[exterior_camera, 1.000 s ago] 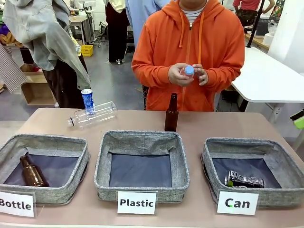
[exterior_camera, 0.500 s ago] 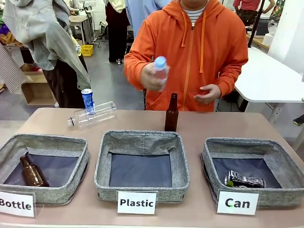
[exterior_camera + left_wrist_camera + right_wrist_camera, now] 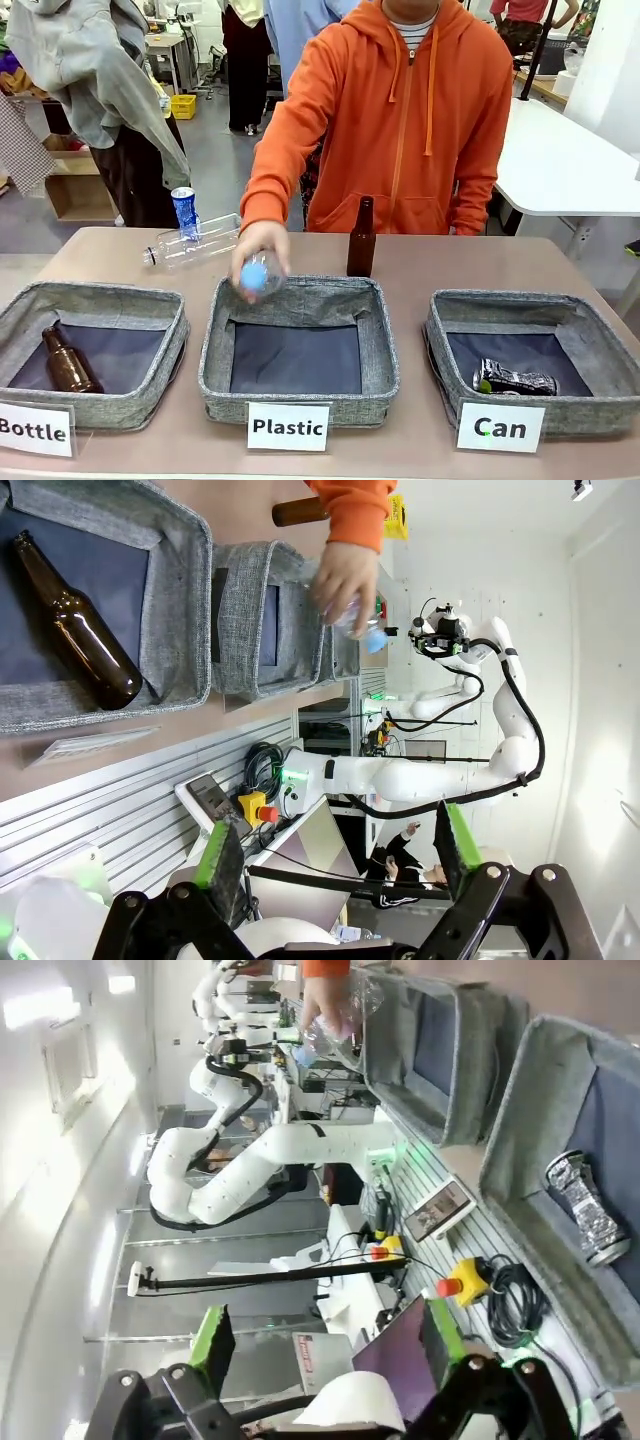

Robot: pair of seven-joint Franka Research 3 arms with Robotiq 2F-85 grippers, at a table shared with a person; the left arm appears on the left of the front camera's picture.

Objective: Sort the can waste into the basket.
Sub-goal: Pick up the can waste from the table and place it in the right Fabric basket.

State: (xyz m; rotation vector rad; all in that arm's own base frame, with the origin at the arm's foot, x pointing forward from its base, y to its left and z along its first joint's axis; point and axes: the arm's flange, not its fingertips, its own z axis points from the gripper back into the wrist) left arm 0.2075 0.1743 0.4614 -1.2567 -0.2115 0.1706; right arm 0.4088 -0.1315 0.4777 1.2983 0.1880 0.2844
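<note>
While the person's hand (image 3: 262, 243) grasps a blue-capped clear plastic bottle (image 3: 256, 277) over the far-left rim of the "Plastic" bin (image 3: 300, 405), both grippers stay off the table contents. Left gripper (image 3: 335, 845): jaws spread wide, nothing between them. Right gripper (image 3: 326, 1340): same condition. Dark can (image 3: 515, 379): lying on its side in the "Can" basket (image 3: 440, 340), toward its near wall. Blue can (image 3: 184, 212): upright on the table at far left, just beside a clear bottle lying on its side (image 3: 205, 240). Brown glass bottle (image 3: 361, 240): upright just behind the "Plastic" bin.
</note>
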